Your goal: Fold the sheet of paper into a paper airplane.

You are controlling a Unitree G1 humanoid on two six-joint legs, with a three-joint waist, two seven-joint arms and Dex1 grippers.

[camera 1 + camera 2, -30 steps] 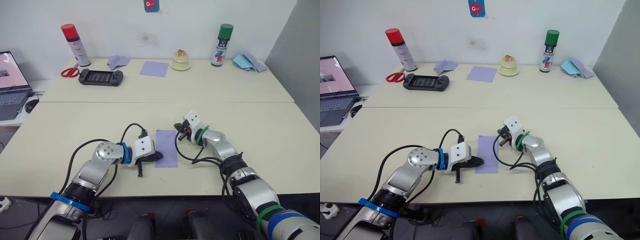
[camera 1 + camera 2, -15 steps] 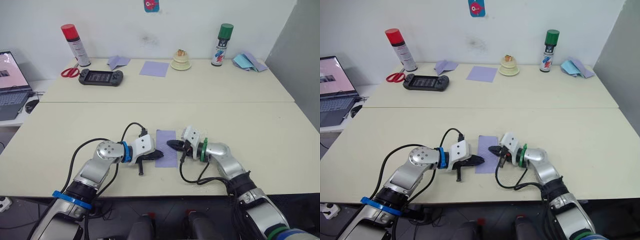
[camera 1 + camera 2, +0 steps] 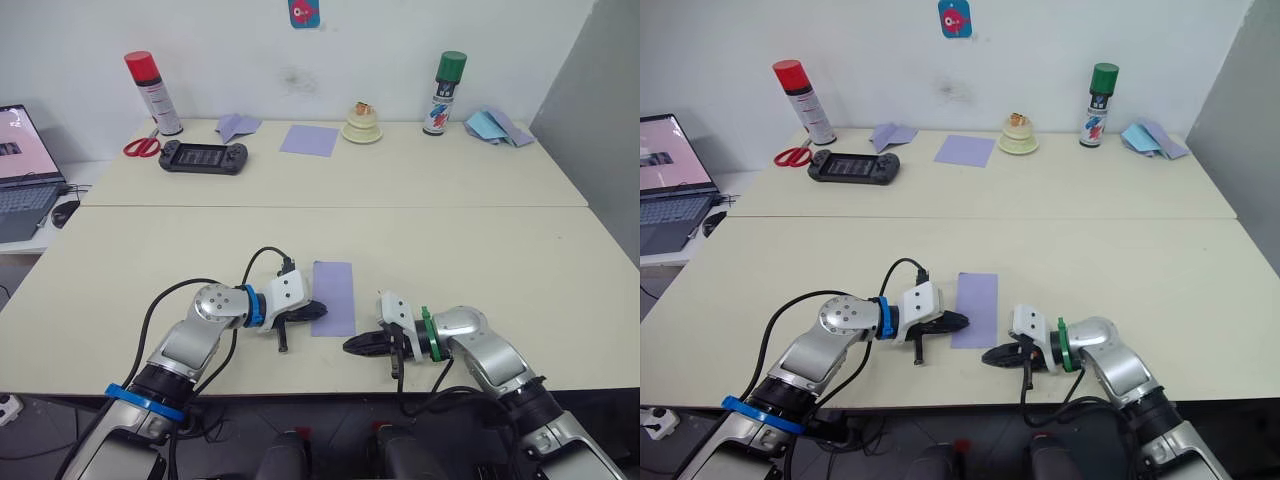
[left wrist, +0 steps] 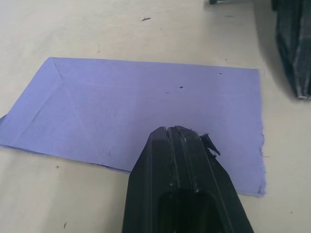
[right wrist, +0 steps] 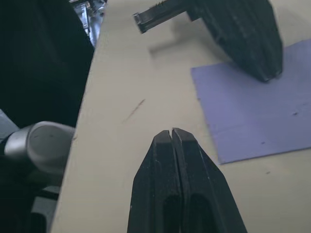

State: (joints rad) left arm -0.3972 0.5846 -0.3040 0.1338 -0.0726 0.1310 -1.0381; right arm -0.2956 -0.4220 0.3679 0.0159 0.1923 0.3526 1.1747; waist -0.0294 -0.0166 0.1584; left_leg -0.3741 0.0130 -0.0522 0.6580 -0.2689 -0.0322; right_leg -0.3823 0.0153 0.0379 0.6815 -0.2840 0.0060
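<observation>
My left gripper [image 3: 316, 311], fingers pressed together, pins the near-left edge of the creased lavender sheet of paper [image 3: 334, 296], folded to a strip on the cream table [image 3: 500, 250]. My right gripper [image 3: 352, 345], also closed and empty, lies just off its near corner. Risk: pushing skews the fold. The table's front edge is close; open room lies beyond the strip.

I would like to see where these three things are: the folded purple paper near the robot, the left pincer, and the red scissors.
folded purple paper [image 3: 336, 292], left eye view, middle of its top face
left pincer [image 3: 316, 311], left eye view, closed black tips on the paper's edge
red scissors [image 3: 141, 147], left eye view, its handles
</observation>
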